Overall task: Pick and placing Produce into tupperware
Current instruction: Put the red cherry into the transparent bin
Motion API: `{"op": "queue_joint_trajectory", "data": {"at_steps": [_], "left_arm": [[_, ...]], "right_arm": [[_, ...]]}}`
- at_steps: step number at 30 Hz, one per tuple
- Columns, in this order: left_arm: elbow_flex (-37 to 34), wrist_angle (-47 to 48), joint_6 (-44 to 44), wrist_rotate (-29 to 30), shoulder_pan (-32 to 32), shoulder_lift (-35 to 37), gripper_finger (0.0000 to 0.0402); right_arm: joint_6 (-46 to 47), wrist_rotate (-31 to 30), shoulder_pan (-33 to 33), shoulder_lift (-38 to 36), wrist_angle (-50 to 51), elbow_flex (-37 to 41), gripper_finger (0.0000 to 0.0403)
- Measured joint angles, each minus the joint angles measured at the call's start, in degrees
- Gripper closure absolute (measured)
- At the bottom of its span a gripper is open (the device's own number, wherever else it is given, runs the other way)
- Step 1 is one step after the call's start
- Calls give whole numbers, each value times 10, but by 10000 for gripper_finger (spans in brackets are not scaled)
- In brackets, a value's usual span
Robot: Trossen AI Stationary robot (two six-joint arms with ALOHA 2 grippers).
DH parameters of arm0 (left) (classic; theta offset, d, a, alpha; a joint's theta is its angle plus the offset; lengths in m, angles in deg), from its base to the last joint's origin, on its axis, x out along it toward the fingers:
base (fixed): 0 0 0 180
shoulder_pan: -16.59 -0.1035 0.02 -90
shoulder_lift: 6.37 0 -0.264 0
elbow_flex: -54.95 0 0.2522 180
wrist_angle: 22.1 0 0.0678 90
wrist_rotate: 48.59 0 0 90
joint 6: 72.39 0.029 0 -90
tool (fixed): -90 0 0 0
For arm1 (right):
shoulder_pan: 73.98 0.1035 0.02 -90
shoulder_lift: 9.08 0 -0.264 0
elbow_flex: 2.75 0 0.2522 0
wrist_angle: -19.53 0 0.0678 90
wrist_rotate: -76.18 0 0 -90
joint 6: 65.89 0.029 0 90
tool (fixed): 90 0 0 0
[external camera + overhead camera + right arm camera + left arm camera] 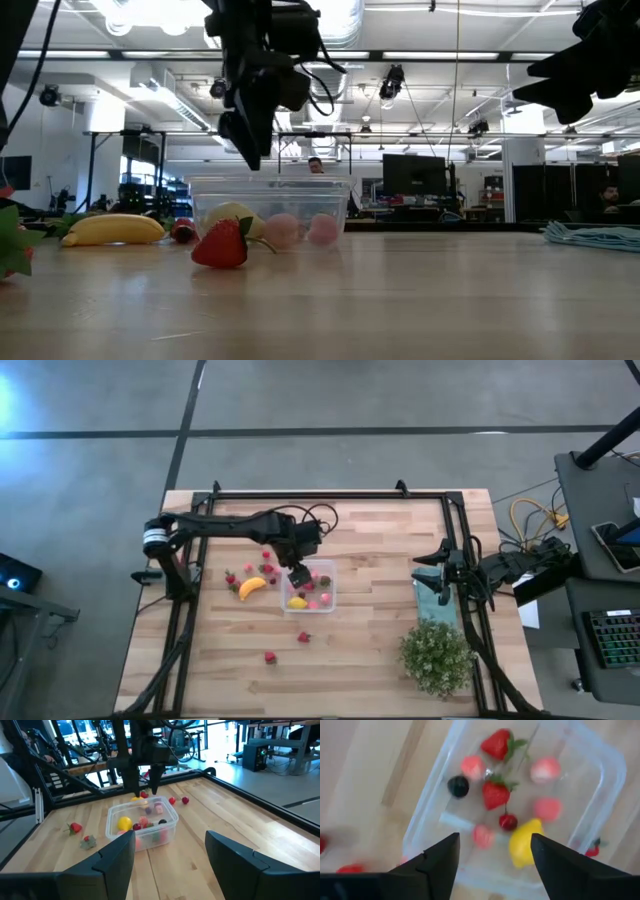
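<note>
we see a wooden tabletop (370,640) with a small clear box (332,598) near its middle. our left gripper (298,577) hangs just above the box, over the edge nearest the banana (252,587). its two fingers (437,865) stand apart and hold nothing. from the left wrist we look down into the box (615,775). in it lie a yellow lemon (524,842), two red strawberries (496,794) with green tops, a dark cherry (508,821), a dark berry (458,786) and a few pink pieces (546,769). more fruit lies outside the box. the banana is just beside it on the tabletop, with some red berries (266,567) near it. one strawberry (303,637) and one red berry (270,656) lie apart from the box, nearer the front edge. in the low view a strawberry (222,245) sits in front of the box (200,190), and the banana (112,230) lies off to one side. our right gripper (445,567) waits well away at the right side of the tabletop, above a teal cloth (432,592). its fingers (117,860) are partly open and it holds nothing. a bushy green plant (436,657) stands near the cloth, at the front right.
</note>
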Motion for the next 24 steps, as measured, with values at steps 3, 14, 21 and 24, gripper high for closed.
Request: {"op": "queue_joint_trajectory", "data": {"at_steps": [3,14,21,24], "left_arm": [[-2,24,2,47,-11,10,168],[-19,89,-9,88,-144,11,168],[-22,89,-8,86,-223,1,168],[-22,89,5,85,-240,-13,168]], "right_arm": [[0,0,0,0,0,0,170],[0,0,0,0,0,0,170],[0,0,0,0,0,0,170],[0,0,0,0,0,0,170]]}}
